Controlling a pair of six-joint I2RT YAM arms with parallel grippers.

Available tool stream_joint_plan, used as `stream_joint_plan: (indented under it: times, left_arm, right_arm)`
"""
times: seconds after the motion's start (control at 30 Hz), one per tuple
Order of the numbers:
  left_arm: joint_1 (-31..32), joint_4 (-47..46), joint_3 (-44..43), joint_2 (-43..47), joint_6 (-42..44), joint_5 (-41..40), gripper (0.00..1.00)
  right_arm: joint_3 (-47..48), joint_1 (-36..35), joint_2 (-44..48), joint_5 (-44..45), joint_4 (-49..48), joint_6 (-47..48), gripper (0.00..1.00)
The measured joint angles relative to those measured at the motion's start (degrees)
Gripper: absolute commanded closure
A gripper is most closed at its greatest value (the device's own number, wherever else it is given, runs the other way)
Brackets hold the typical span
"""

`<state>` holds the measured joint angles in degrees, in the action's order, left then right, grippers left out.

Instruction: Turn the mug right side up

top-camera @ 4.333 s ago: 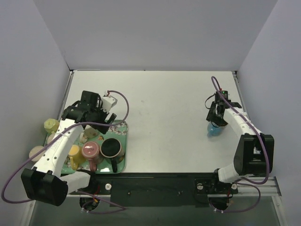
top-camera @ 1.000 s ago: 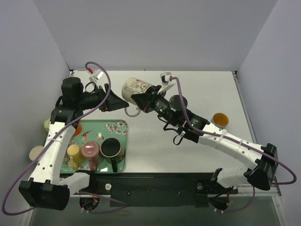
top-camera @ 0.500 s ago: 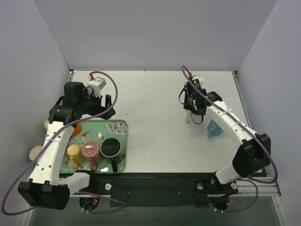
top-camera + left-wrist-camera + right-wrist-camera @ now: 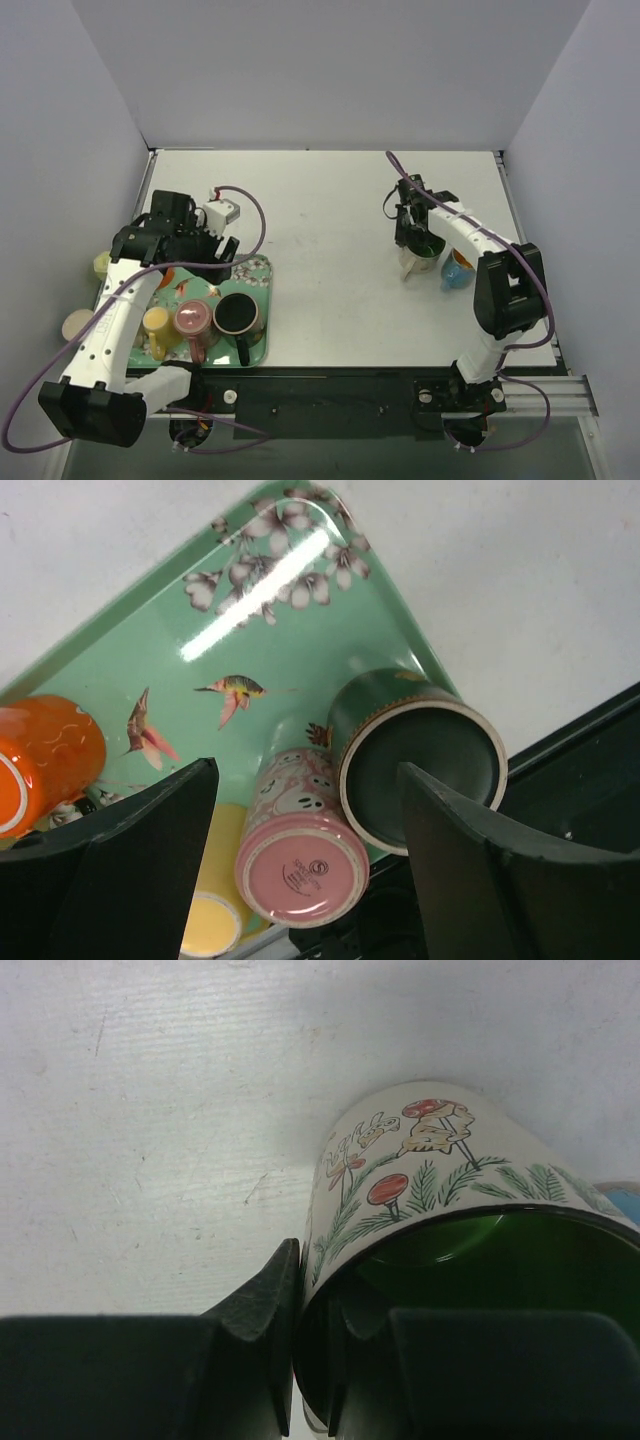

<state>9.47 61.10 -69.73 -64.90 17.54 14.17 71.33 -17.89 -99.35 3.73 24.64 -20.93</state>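
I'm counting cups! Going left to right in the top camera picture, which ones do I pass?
yellow mug → pink mug → dark mug → mushroom mug → blue cup

eight mugs (image 4: 420,258), one tray (image 4: 252,270)

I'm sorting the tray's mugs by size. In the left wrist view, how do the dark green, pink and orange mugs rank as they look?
1. dark green mug
2. pink mug
3. orange mug, though it is partly out of frame, so its place against the pink mug is unsure.
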Motion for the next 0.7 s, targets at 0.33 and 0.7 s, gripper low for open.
stream_joint_plan:
  times: [0.33, 0.7]
  left_arm:
    - [1.07, 10.73, 3.52, 6.36, 7.08, -1.07, 0.14]
    - [13.9, 13.6, 3.91, 7.93, 6.82, 1.55, 0.13]
  right_arm:
    - [0.11, 2.47, 0.11, -0.39, 0.02, 0.2, 0.4]
    - [-4.02, -10.36, 23.41, 10.19, 0.2, 0.7, 0.34]
